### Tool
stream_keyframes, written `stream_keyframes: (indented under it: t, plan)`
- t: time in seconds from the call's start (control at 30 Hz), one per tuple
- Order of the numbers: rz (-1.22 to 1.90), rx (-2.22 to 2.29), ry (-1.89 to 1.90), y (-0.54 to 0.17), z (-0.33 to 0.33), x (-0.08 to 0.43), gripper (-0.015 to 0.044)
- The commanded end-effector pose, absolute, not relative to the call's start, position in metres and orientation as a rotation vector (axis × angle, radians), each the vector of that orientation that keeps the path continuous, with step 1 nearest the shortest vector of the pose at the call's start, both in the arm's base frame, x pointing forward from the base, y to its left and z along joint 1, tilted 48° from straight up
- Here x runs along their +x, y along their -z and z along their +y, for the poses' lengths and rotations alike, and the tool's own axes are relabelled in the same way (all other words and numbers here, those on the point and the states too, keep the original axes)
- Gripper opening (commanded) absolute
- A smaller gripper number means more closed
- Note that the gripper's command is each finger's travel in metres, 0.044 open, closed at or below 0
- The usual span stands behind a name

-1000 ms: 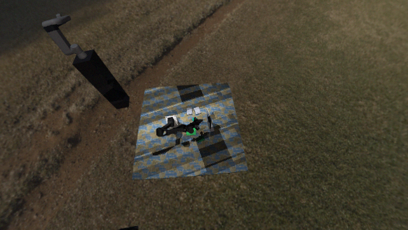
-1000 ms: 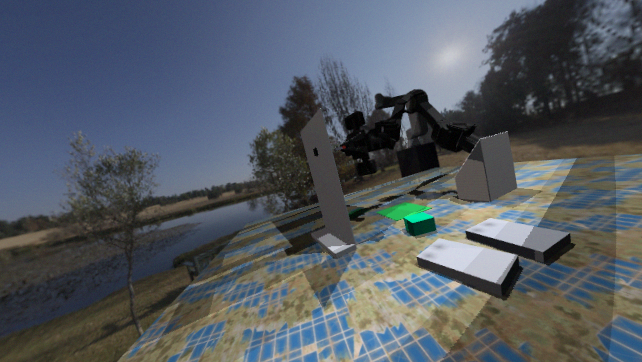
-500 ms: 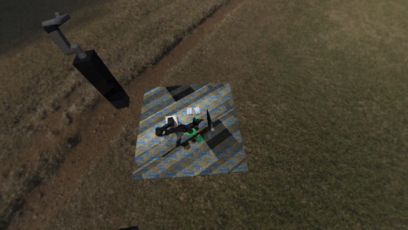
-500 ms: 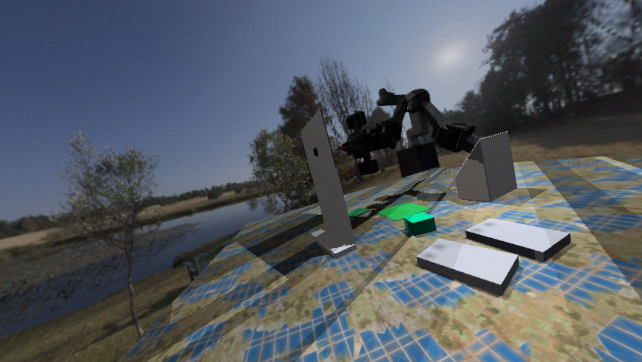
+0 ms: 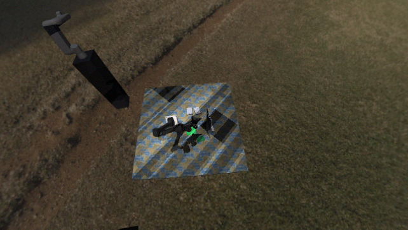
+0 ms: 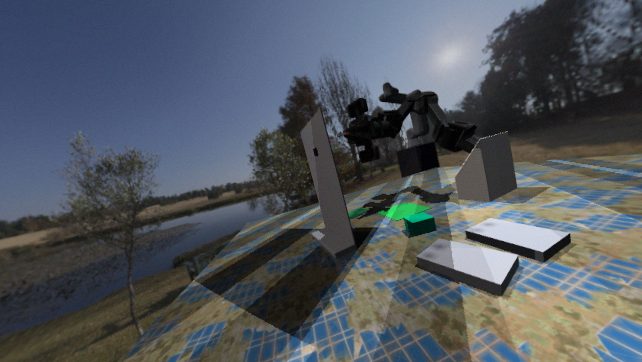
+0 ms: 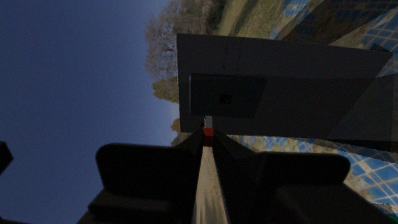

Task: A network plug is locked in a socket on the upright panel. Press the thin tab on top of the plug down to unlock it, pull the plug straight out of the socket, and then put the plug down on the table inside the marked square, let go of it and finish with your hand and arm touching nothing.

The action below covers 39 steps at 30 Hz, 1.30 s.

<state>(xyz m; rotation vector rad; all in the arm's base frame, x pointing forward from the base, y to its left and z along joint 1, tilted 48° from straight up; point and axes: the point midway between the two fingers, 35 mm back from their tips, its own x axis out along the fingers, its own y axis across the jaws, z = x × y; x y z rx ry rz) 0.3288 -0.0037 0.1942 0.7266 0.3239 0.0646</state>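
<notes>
My gripper [image 5: 201, 118] [image 6: 348, 133] [image 7: 207, 133] is shut on the plug, high above the table. The plug [image 7: 208, 133] shows as a small red part with a grey front end; its tab cannot be made out. A gap separates the gripper from the upright panel [image 5: 208, 122] [image 6: 327, 200] [image 7: 310, 90] in the exterior view. The plug is out of the socket [image 7: 225, 98], a dark opening on a raised plate. The green marked square [image 5: 191, 131] [image 6: 406, 211] lies on the table, with the arm's shadow across it.
A teal block [image 6: 420, 226] stands beside the green area. Two flat white blocks [image 6: 469, 262] [image 6: 520, 236] lie nearby. A pale angled block [image 6: 487, 167] stands near the arm's base. The panel has a foot on the patterned table [image 5: 159, 162] [image 6: 415, 325].
</notes>
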Motion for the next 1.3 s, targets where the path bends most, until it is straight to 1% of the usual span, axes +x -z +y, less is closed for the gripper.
stream_keyframes:
  t: [0.0,0.23,0.73,1.27]
  plan:
    - [0.32,0.729,-0.067,-0.204,0.006,0.324,0.0]
    - [0.321,0.738,-0.051,-0.208,0.013,0.319,0.0]
    - [0.312,0.894,0.343,-0.152,-0.026,0.308,0.0]
    - [0.188,0.968,0.745,-0.106,-0.066,0.274,0.0]
